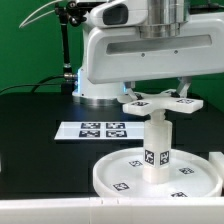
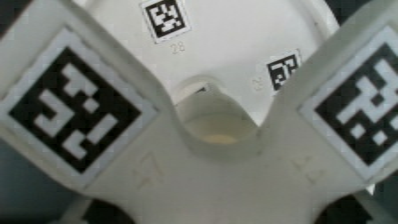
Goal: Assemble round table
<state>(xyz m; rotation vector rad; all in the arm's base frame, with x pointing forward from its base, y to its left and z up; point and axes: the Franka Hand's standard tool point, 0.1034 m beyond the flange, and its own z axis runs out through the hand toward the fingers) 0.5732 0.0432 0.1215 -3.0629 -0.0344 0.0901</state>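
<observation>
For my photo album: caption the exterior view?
Gripper at the cross-shaped base atop the leg, upright on the round disc.

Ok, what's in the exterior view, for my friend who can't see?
A white cross-shaped base piece sits atop a short leg standing on a round disc. The robot's gripper holds it from above, and the marker board lies behind.

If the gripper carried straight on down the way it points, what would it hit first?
The leg, right under the cross-shaped base piece held in the gripper, standing on the round disc. It is very near; whether the leg and the base piece already touch is unclear.
</observation>
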